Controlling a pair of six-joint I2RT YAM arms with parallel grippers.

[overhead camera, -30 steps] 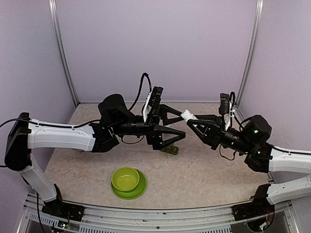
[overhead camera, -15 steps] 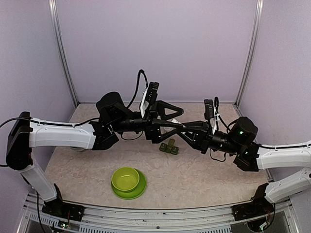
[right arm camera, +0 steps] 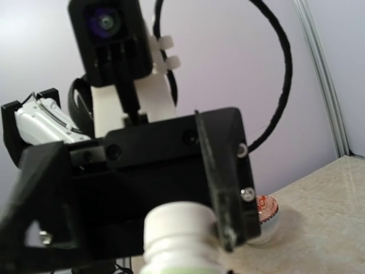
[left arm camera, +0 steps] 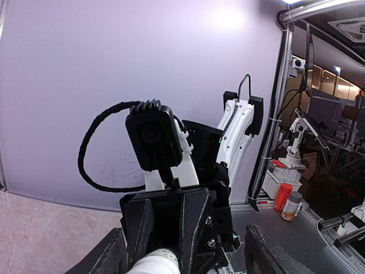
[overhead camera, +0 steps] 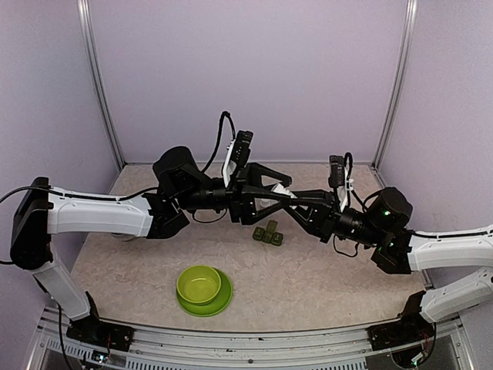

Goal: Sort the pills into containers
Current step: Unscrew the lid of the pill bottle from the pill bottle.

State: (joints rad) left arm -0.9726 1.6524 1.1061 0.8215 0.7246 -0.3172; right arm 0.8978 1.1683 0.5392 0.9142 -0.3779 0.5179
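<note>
Right gripper (overhead camera: 279,206) clamped on white-capped pill bottle (right arm camera: 181,231), pushed cap-first into left gripper (left arm camera: 185,257), whose jaws stand apart either side of cap, probably to unscrew it; pill box (overhead camera: 268,235) on table (overhead camera: 154,254) just below both.

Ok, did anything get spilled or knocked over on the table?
Nothing stands out. The pill box lies flat, the lime bowl sits upright on its plate, and I can see no loose pills.
</note>
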